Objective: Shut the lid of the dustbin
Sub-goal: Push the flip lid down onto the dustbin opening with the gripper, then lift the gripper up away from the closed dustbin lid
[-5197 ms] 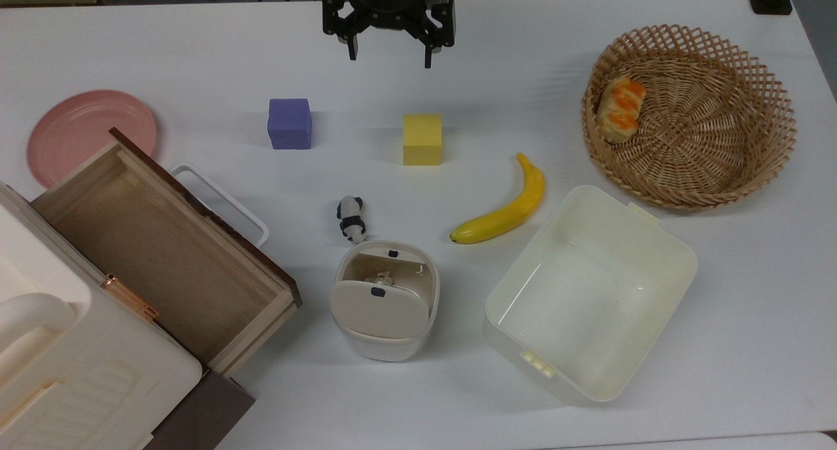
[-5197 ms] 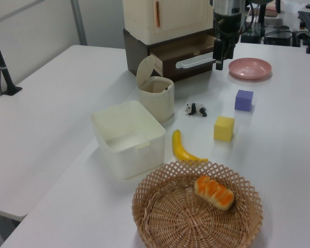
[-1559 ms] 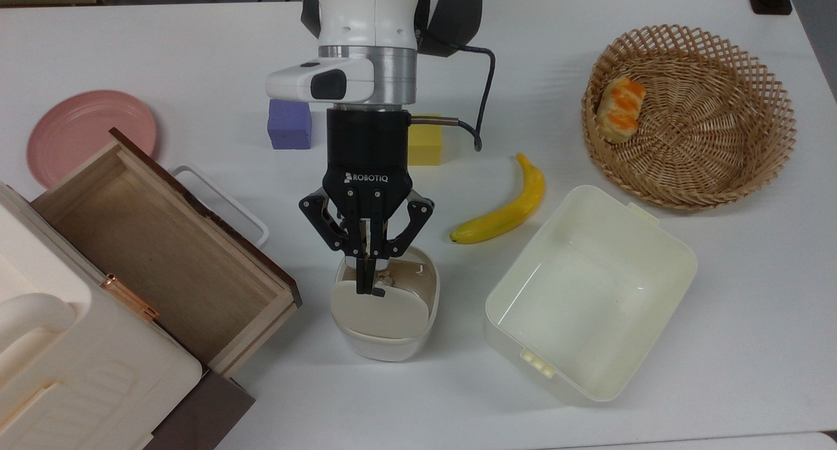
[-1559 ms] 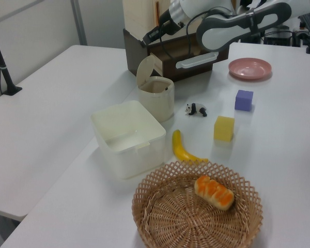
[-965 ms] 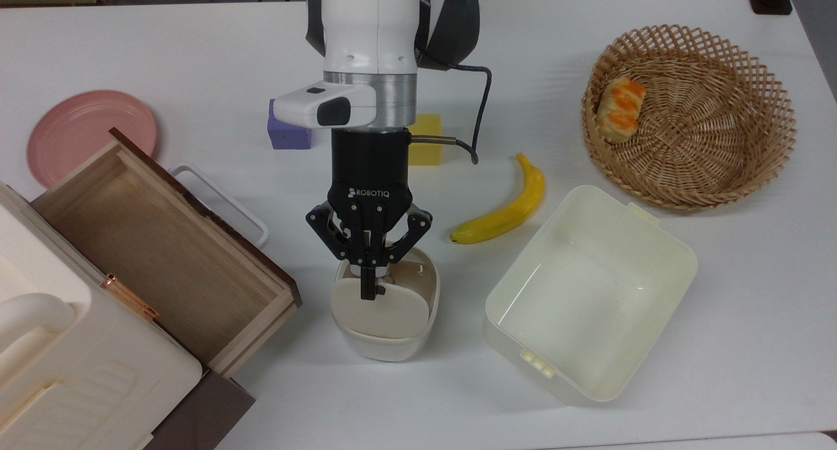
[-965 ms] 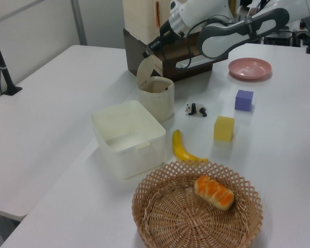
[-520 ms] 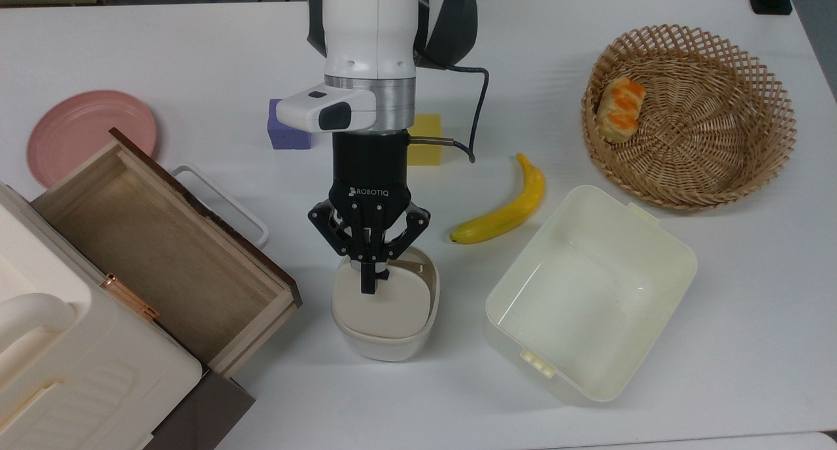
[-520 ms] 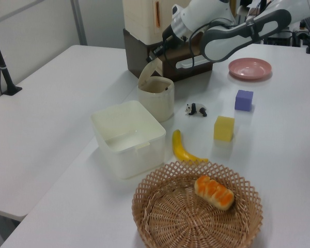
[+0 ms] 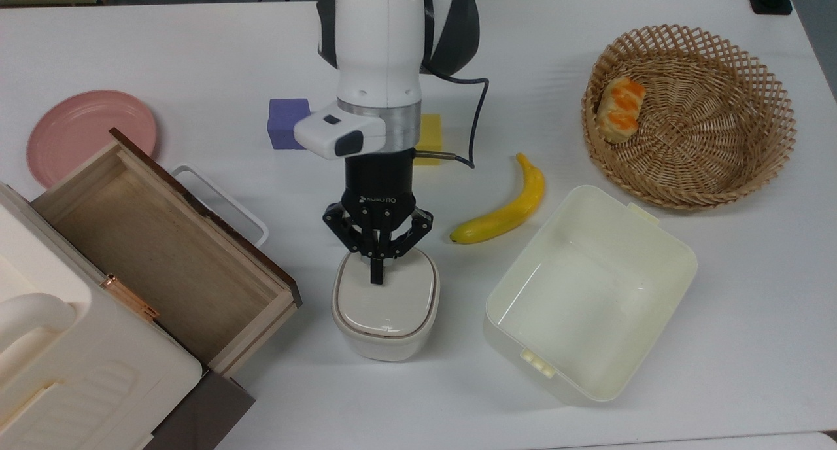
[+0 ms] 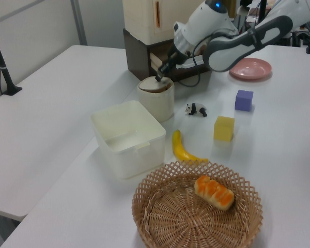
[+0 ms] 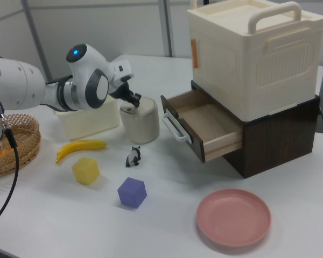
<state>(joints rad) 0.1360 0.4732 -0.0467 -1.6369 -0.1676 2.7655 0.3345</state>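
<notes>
The gripper (image 9: 376,276) pressed its tip down on the lid (image 9: 386,297), fingers drawn together with nothing between them. The lid lay flat over the dustbin (image 9: 384,342), directly beneath the gripper. In the top view, the banana (image 9: 503,209) lay just to the gripper's right and the cream tub (image 9: 588,292) beyond it. The open wooden drawer (image 9: 160,260) stood to the gripper's left. In the left view, the toy panda (image 10: 196,109) lay near the dustbin, to the gripper's right.
</notes>
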